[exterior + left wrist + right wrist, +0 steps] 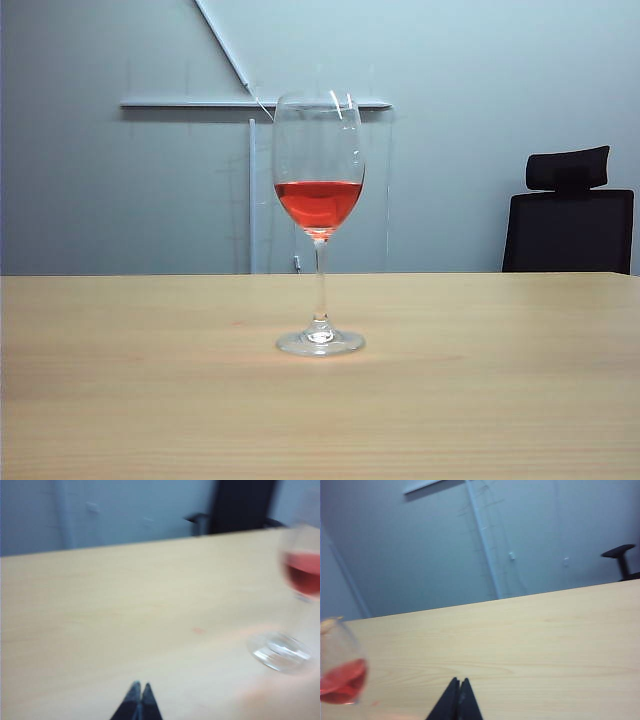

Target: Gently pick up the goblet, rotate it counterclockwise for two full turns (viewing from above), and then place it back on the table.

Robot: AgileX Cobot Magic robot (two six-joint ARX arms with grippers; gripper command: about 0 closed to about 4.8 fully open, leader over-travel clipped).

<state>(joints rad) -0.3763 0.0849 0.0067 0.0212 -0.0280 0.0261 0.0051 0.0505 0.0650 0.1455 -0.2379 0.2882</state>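
**Glass upright on bench, both jaws closed and empty**

The goblet (pixel 319 222) stands upright near the middle of the bench (pixel 120 400), red liquid low in its bowl, foot flat on the wood. My left jaws (pixel 139 686) are pressed together, holding nothing, apart from the glass. My right jaws (pixel 459 681) are likewise closed and empty, the glass off to one side. A black chair (pixel 570 215) sits behind the bench.
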